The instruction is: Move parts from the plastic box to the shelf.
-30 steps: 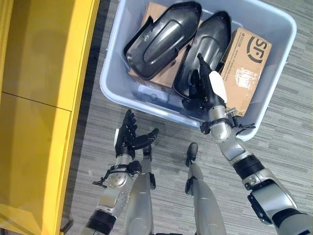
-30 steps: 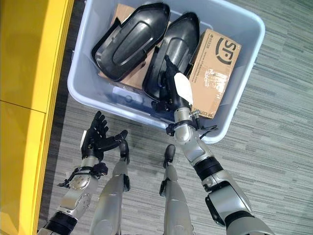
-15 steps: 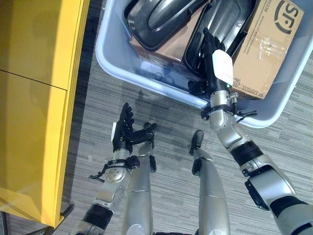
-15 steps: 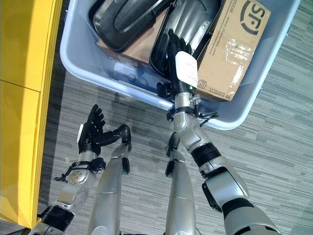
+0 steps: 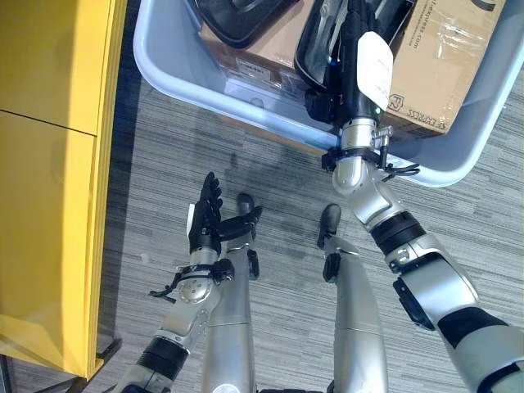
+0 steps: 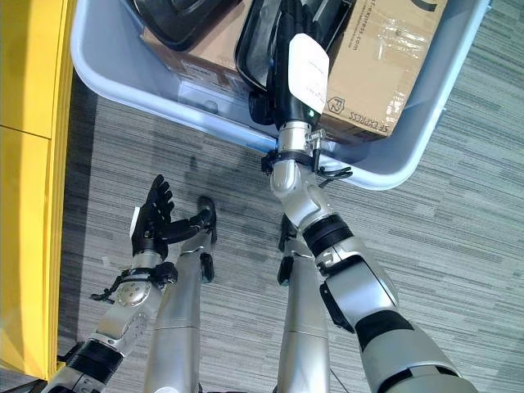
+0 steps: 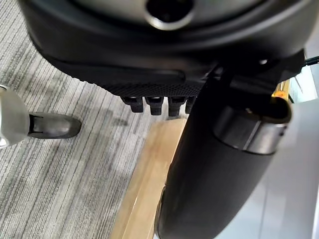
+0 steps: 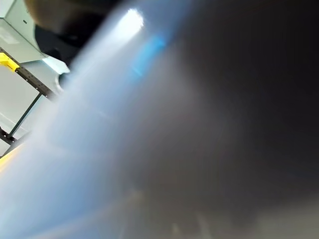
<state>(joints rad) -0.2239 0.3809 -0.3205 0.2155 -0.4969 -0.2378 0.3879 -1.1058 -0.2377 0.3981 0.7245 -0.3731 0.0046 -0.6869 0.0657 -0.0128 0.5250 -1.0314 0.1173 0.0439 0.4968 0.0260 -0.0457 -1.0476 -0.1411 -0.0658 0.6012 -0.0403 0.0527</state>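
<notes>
Right robot hand [image 5: 358, 70] reached over the near wall of the box [image 5: 458, 160], back of the hand up, white cover showing. Fingers straight and open over the black part [image 5: 323, 45]. Black part lay under that robot hand, touching or nearly touching it, still inside the box. Carton lay just to the right of the same robot hand, flat in the box. Second black part [image 5: 237, 12] sat left of the right robot hand, atop another carton [image 5: 262, 45], also in the box.

Left robot hand [image 5: 209, 221] hovered over the grey floor [image 5: 164, 164], well short of the box, fingers straight and spread, thumb held out sideways, holding nothing. Yellow shelf [image 5: 49, 164] stood far to the left of that robot hand, apart from it.

Seen from the left wrist: fingertips [image 7: 149, 103] in a row past the dark palm, thumb bulky in front, floor and a strip of pale wood beyond. Seen from the right wrist: blur of pale blue and dark, nothing to make out.
</notes>
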